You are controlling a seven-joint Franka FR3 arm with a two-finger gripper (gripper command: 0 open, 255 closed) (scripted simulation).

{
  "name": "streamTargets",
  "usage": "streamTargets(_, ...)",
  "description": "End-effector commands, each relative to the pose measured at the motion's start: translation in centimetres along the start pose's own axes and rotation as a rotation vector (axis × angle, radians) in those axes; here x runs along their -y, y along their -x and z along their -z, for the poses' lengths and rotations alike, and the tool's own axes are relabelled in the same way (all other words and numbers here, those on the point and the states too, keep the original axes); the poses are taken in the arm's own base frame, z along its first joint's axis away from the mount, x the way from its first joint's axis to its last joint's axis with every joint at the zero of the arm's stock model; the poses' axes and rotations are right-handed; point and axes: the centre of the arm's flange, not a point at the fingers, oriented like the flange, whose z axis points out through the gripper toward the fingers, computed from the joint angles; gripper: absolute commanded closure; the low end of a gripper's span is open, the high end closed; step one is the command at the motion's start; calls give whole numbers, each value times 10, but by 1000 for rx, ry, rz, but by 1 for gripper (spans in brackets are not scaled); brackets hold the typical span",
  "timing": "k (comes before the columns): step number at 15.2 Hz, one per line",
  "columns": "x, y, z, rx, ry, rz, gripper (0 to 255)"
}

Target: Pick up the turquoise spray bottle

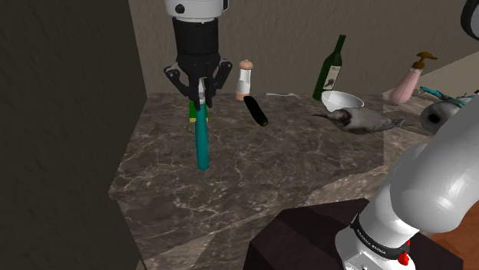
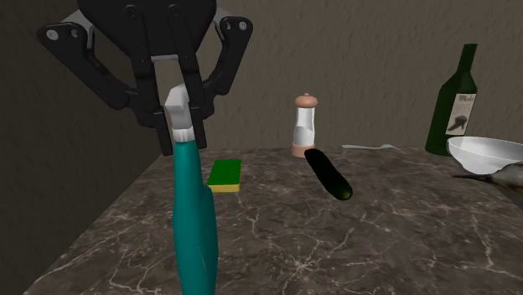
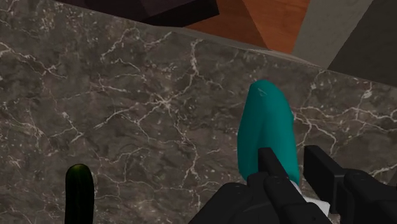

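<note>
**White Shells, Black Hand**

We see a glossy white arm (image 1: 434,184) built of rounded shells. One joint is ringed by a dark band (image 1: 374,239) with small white lettering, and a red mark (image 1: 404,261) sits beside it. The gripper (image 1: 199,98) is all black, with a boxy body, angular side linkages with pale pivot pins (image 2: 53,33), and squared fingers (image 3: 268,164).

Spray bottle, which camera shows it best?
The second exterior view: the teal spray bottle stands close up, its white head clasped by the gripper. The shoulder view shows it whole, from farther off; the wrist view looks down its body.
</note>
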Motion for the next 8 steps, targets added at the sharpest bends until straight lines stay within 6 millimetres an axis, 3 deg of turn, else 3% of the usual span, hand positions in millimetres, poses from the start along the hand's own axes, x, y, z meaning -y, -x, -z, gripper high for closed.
streamTargets(1, -1, -1, 9, 0, 0, 0, 255)
streamTargets(8, -5, -4, 46, 0, 0, 0, 255)
